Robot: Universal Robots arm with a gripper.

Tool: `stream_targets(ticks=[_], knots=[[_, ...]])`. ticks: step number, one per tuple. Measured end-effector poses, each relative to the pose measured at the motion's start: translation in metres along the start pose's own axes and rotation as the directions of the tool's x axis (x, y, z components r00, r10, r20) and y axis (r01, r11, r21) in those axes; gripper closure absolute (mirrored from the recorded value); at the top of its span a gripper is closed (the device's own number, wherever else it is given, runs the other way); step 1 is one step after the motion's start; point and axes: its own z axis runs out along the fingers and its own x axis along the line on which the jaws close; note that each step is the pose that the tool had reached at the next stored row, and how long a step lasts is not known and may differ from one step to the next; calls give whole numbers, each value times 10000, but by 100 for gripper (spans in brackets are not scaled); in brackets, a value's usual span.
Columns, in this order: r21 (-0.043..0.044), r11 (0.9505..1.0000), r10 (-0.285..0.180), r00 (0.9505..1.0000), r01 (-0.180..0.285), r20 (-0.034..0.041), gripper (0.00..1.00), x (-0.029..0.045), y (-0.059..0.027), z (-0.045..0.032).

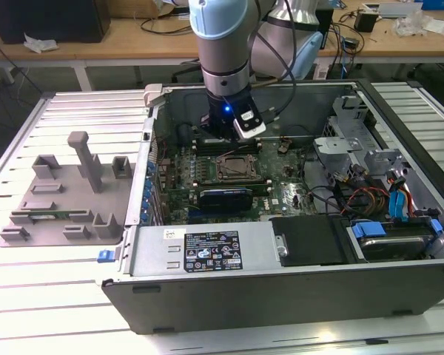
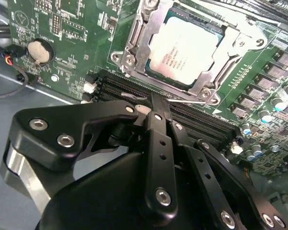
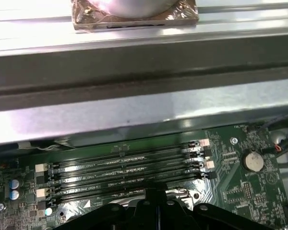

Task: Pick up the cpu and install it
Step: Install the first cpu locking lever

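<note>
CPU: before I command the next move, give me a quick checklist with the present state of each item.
1. cpu seated in the socket frame: ok. It lies flat inside the frame in the second wrist view.
2. Socket frame latched over the chip: cannot tell.
3. pincer clear of the cpu: ok. Its tip is over the memory slots beside the socket, apart from the chip.
4. Pincer empty: ok. The jaws are together, with nothing seen between them.
5. Memory slots under the pincer free of sticks: ok. In the first wrist view they lie open.
</note>
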Motion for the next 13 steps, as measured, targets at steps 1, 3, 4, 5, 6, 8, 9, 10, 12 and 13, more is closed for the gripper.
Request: stream_targets(ticks=[1, 3, 4, 5, 6, 8, 9, 10, 12, 13], knots=[[1, 10000, 3, 10000, -3, 1, 89, 0, 0, 0], [30, 10000, 13, 10000, -14, 10, 89, 1, 0, 5], [81, 9999, 63, 10000, -63, 29, 89, 1, -1, 10], [133, 9999, 109, 9999, -110, 52, 89, 2, -2, 12], [188, 9997, 152, 9999, -153, 78, 89, 2, -3, 15], [363, 9991, 204, 9997, -209, 148, 89, 3, 0, 21], [392, 9990, 202, 9997, -208, 159, 89, 6, 13, 25], [404, 9990, 199, 9997, -206, 163, 89, 10, 30, 30], [421, 9989, 200, 9997, -207, 168, 89, 17, 67, 39], [429, 9989, 204, 9996, -211, 169, 89, 18, 77, 42]])
